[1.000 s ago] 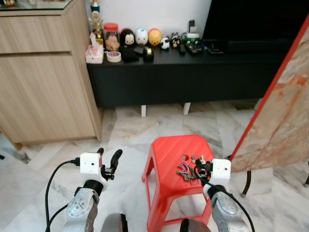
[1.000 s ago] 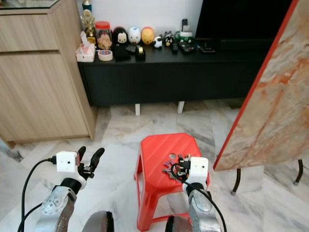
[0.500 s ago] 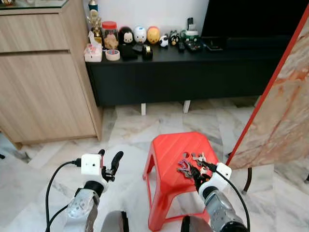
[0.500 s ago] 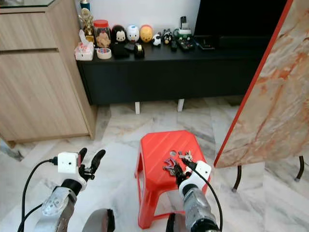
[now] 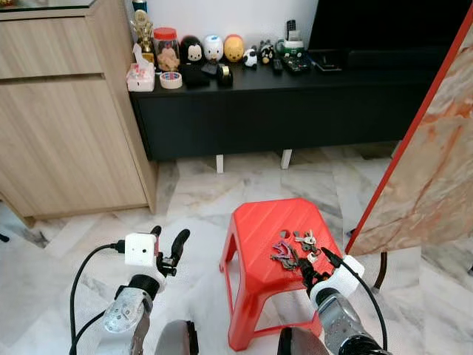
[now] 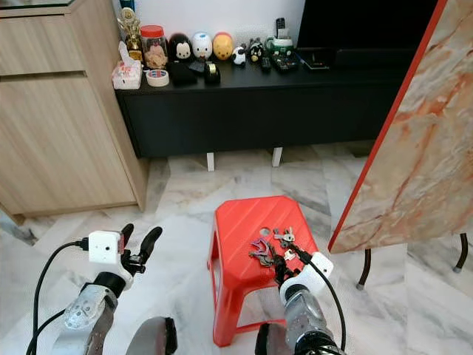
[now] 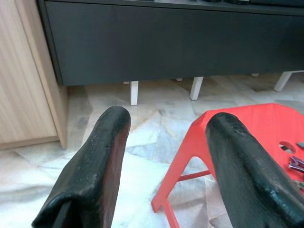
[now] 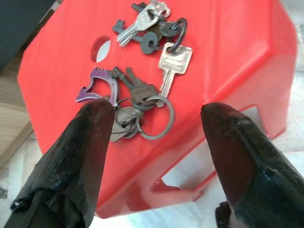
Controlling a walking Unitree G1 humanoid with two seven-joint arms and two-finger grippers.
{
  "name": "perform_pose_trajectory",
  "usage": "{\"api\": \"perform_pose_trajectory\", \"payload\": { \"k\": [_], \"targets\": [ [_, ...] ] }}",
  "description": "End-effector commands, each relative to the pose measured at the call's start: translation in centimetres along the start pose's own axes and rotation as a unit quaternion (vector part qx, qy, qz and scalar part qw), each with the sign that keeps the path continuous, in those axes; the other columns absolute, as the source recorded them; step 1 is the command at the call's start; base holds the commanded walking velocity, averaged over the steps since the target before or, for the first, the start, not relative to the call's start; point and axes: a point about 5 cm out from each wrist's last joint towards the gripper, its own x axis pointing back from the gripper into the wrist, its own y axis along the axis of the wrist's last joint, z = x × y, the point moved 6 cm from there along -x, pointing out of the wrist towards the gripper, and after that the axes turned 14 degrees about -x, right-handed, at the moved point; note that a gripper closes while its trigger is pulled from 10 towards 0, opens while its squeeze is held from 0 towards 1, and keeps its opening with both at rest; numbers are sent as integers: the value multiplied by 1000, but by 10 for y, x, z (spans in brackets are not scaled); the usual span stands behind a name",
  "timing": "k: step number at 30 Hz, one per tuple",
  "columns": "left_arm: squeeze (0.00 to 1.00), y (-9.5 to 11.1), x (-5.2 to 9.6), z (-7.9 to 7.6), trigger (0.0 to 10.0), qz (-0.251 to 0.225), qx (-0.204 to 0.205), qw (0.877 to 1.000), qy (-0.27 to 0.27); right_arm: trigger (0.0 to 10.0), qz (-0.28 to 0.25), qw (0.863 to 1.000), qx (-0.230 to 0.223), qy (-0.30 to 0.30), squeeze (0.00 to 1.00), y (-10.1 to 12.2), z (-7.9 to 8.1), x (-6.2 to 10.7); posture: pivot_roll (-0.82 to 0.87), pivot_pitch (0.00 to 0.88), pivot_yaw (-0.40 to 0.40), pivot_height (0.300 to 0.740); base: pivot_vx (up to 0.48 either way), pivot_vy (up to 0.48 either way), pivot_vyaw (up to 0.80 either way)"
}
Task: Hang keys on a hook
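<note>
- The keys (image 8: 142, 102) lie in a loose bunch on top of the red stool (image 5: 259, 229).
- They sit around the middle of the stool top, a bit toward the near right, next to a small hole (image 8: 100, 48) in the plastic.
- The right gripper (image 5: 316, 265) hangs just over the near right edge of the stool, very close to the keys.
- Its two black fingers (image 8: 90, 142) are spread wide apart and hold nothing.
- In the right wrist view the keys lie just past the fingertips, in line with the gap between them, a bit toward the side where one finger almost covers the purple clip (image 8: 97, 85).
- The bunch is longer than it is wide. It runs away from the gripper, from the ring (image 8: 154, 121) closest to the fingers out to the silver keys (image 8: 137, 21) at the far end.
- So I think the gripper only needs to go a little forward and down, then pinch the near part with the ring.
- The left gripper (image 5: 166, 244) is out to the left of the stool, over the marble floor (image 5: 192, 200), well apart from the keys.
- Its fingers (image 7: 95, 166) are open too, and empty.
- The right arm is much nearer, so it looks like the one to pick up the keys.
- I cannot see a hook anywhere yet.
</note>
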Motion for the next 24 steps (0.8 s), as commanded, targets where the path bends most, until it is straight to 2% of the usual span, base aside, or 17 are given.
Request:
{"api": "perform_pose_trajectory", "payload": {
  "k": [1,12,24],
  "targets": [
    [0,0,3,-3,10000,5,-11,1000,-5,10000,-4,1000,-10,-5,0,0,-4,1,114,92,-59,602,0,0,0],
    [0,11,8,-4,10000,-5,-10,1000,-3,10000,-10,1000,-3,22,0,2,6,0,106,142,-63,602,0,0,0],
    [0,18,18,0,10000,-5,-10,1000,9,10000,-13,998,-20,50,0,-1,18,0,125,182,-65,602,0,0,0]
  ]
}}
